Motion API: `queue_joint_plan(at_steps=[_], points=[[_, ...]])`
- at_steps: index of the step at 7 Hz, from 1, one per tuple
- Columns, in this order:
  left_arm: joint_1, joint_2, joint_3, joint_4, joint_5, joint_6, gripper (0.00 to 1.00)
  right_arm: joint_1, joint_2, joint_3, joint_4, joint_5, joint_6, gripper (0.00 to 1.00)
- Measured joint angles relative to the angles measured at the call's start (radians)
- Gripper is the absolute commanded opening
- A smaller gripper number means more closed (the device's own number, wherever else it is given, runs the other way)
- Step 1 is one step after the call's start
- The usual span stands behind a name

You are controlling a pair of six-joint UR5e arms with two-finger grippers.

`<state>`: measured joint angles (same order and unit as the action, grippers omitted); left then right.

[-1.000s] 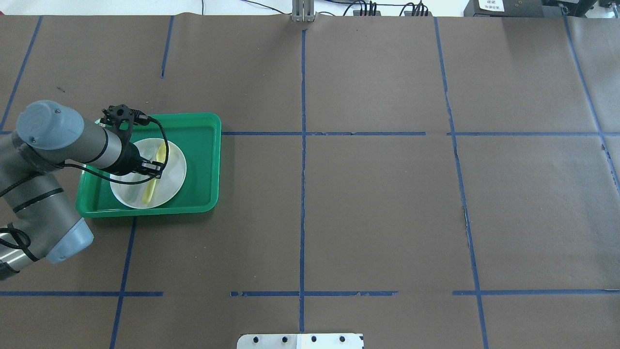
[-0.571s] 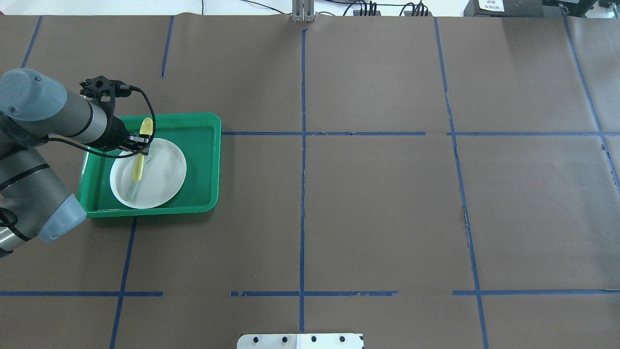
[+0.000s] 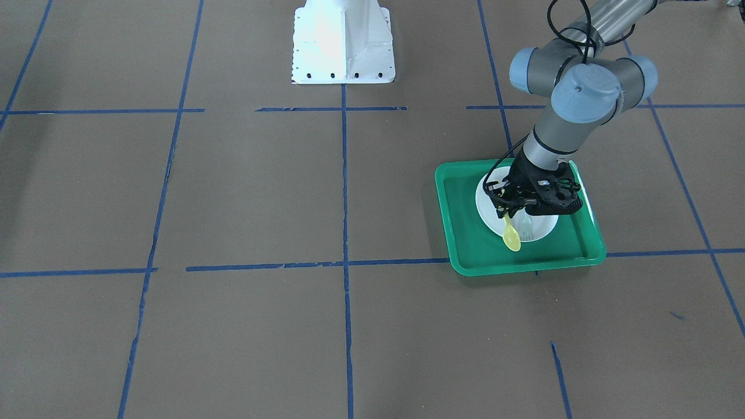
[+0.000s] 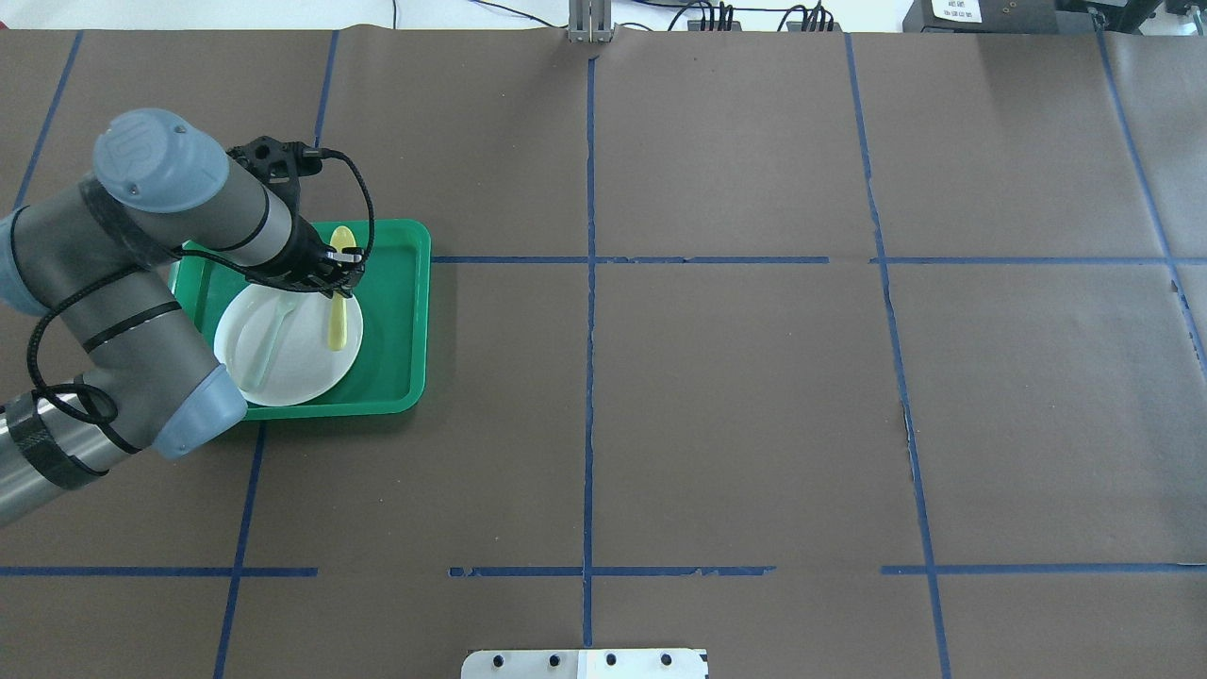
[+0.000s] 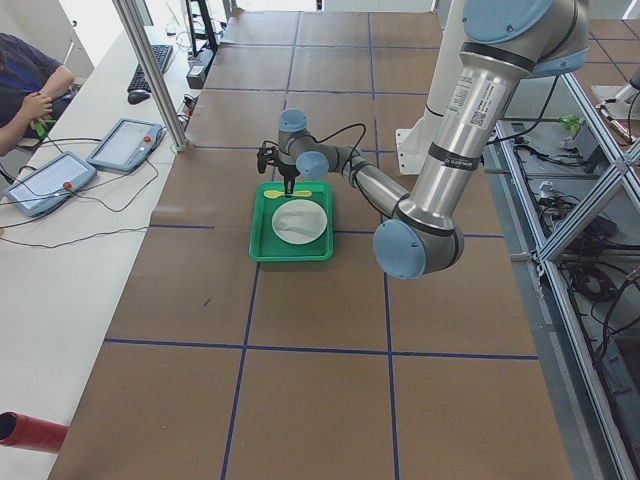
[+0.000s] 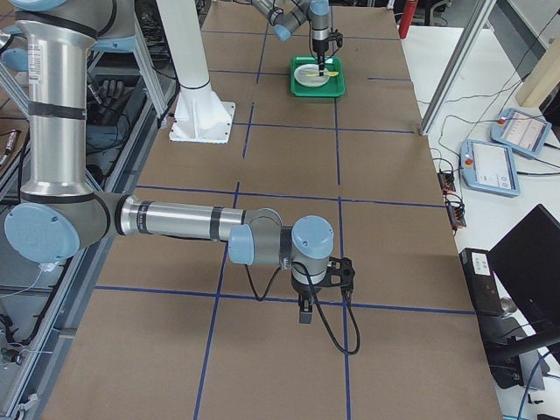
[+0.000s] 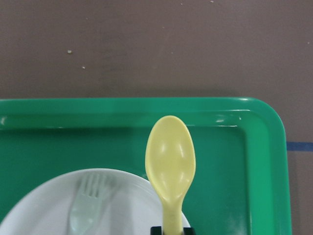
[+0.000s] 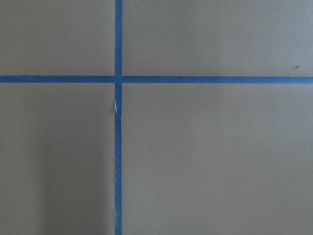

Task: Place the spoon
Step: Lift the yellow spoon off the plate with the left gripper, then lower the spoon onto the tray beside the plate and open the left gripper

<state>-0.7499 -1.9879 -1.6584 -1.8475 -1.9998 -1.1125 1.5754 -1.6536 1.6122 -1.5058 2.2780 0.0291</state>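
Note:
My left gripper [image 4: 341, 272] is shut on the handle of the small yellow spoon [image 4: 337, 325] and holds it a little above the white plate [image 4: 292, 372] in the green tray [image 4: 396, 321]. In the left wrist view the spoon's bowl [image 7: 170, 154] juts past the plate's rim [image 7: 54, 188] over the tray floor [image 7: 220, 161]. The front view shows the gripper [image 3: 507, 213] with the spoon [image 3: 511, 237] pointing down and away from the robot. A pale translucent fork [image 4: 272, 338] lies on the plate. My right gripper [image 6: 304, 313] shows only in the right side view; I cannot tell if it is open or shut.
The tray sits at the table's left side on brown paper with blue tape lines [image 4: 589, 283]. The robot's white base [image 3: 342, 41] stands at the near edge. The right wrist view shows only brown paper with a tape cross [image 8: 118, 79].
My left gripper lifted the spoon off the plate, swung it to the left and far side, then carried it right to the plate's right part.

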Motion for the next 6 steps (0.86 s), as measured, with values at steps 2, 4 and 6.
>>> queue_joint_plan(at_steps=[2, 4, 6], points=[[0.033, -0.041, 0.046, -0.004, 0.029, -0.028, 0.39, 0.000, 0.000, 0.000, 0.000, 0.000, 0.000, 1.00], [0.043, -0.050, 0.063, -0.007, 0.040, -0.029, 0.51, 0.000, -0.001, 0.000, 0.001, 0.000, 0.000, 1.00], [0.044, -0.050, 0.065, -0.007, 0.043, -0.022, 0.52, 0.000, 0.000, 0.000, 0.000, 0.000, 0.000, 1.00]])
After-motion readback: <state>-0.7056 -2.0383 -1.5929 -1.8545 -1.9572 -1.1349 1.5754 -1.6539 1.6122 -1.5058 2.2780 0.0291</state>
